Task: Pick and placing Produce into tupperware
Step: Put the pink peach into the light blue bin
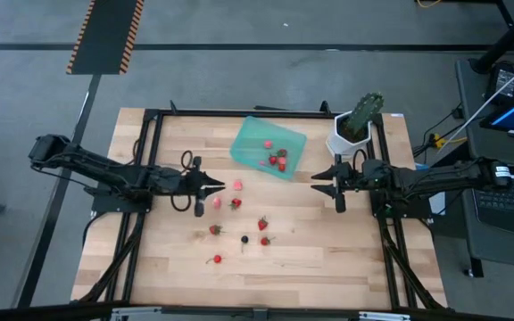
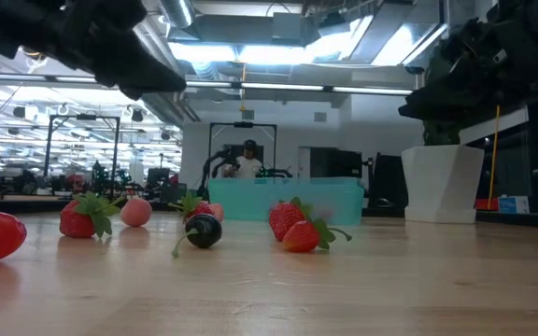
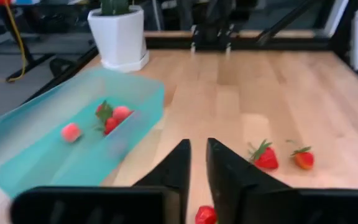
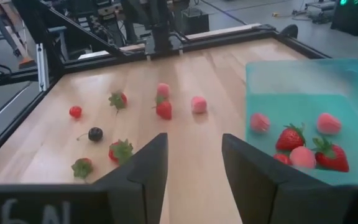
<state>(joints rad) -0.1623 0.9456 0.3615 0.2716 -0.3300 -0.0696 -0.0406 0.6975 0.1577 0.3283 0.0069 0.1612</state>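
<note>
The teal tupperware (image 1: 269,147) sits far of the table's centre, with several red and pink berries (image 4: 303,146) inside. More produce lies loose on the wood. A pink berry (image 1: 237,185) and a red strawberry (image 1: 236,203) lie just ahead of my left gripper (image 1: 221,185). Other strawberries (image 1: 262,223) and a dark berry (image 1: 244,239) lie nearer the near edge. My left gripper (image 3: 197,155) hovers with only a narrow gap between its fingers and holds nothing. A red berry (image 3: 205,214) shows on the table through that gap. My right gripper (image 4: 194,162) hangs open right of the tupperware.
A green cactus-like plant in a white pot (image 1: 351,134) stands at the far right corner, beside the tupperware and close to my right arm. A black metal frame (image 1: 239,112) runs along the table's far edge. Bare wood (image 1: 328,259) lies toward the near right.
</note>
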